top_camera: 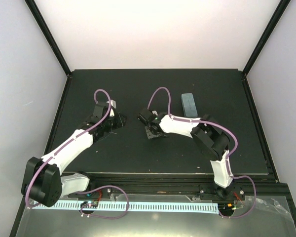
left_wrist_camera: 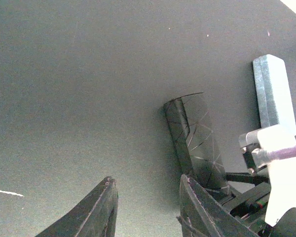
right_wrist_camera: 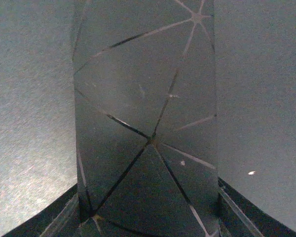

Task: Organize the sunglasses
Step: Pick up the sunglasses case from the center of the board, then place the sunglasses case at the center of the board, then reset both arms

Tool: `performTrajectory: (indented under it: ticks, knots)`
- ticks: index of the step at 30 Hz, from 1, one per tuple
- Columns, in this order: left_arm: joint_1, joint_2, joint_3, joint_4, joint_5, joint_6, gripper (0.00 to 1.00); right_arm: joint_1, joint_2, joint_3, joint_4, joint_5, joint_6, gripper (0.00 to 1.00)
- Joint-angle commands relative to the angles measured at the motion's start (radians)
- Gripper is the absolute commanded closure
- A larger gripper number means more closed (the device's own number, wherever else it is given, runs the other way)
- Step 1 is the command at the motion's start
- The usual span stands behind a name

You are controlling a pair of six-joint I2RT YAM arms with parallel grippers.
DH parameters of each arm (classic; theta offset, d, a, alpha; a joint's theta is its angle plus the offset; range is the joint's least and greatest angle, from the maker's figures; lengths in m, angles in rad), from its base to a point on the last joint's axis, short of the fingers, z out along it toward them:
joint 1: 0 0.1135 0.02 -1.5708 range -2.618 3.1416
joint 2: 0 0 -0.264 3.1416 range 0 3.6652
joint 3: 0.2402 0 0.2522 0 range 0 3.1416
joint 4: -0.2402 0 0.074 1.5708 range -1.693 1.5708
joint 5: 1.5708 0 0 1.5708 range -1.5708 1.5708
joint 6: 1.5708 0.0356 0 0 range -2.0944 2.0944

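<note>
Fingers (left_wrist_camera: 104, 210) of the left gripper (left_wrist_camera: 147, 180) are standing apart, empty; the right gripper (right_wrist_camera: 150, 202) is clamping the black case (right_wrist_camera: 148, 98) at frame centre. Sunglasses are showing nowhere, perhaps already cased; the pale blue case (top_camera: 189, 103) is lying upper right of it.

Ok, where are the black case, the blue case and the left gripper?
black case (right_wrist_camera: 148, 123), right wrist view, middle of patterned face.
blue case (top_camera: 189, 104), top view, its top face.
left gripper (left_wrist_camera: 147, 180), left wrist view, between fingertips.
</note>
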State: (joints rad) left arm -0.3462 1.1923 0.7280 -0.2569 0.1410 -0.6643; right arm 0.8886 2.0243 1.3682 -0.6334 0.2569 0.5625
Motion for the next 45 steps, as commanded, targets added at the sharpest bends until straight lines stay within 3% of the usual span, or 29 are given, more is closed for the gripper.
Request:
performTrajectory:
  ticks: [1, 9, 16, 26, 32, 36, 41, 45]
  knots:
    - [0.009, 0.015, 0.008, 0.005, 0.026, 0.017, 0.66, -0.056, -0.008, -0.015, 0.002, 0.026, -0.001, 0.49]
    - [0.009, 0.027, 0.014, 0.001, 0.038, 0.023, 0.66, -0.212, 0.011, -0.008, 0.042, 0.017, -0.069, 0.49]
    - [0.009, 0.038, 0.024, -0.005, 0.045, 0.022, 0.65, -0.272, 0.057, 0.058, 0.021, 0.013, -0.106, 0.48]
    - [0.01, 0.001, 0.056, -0.04, 0.04, 0.058, 0.58, -0.273, -0.056, 0.045, 0.042, -0.028, -0.119, 0.15]
    - [0.01, -0.178, 0.052, -0.07, 0.028, 0.129, 0.39, -0.272, -0.32, -0.092, 0.065, 0.041, -0.112, 0.11]
    - [0.009, -0.343, 0.059, -0.151, -0.033, 0.187, 0.03, -0.273, -0.548, -0.221, 0.036, 0.16, -0.095, 0.1]
    - [0.009, -0.564, 0.074, -0.258, -0.149, 0.235, 0.01, -0.272, -0.907, -0.368, -0.044, 0.331, -0.043, 0.0]
    - [0.009, -0.729, 0.085, -0.339, -0.214, 0.278, 0.01, -0.273, -1.167, -0.466, -0.101, 0.425, -0.024, 0.0]
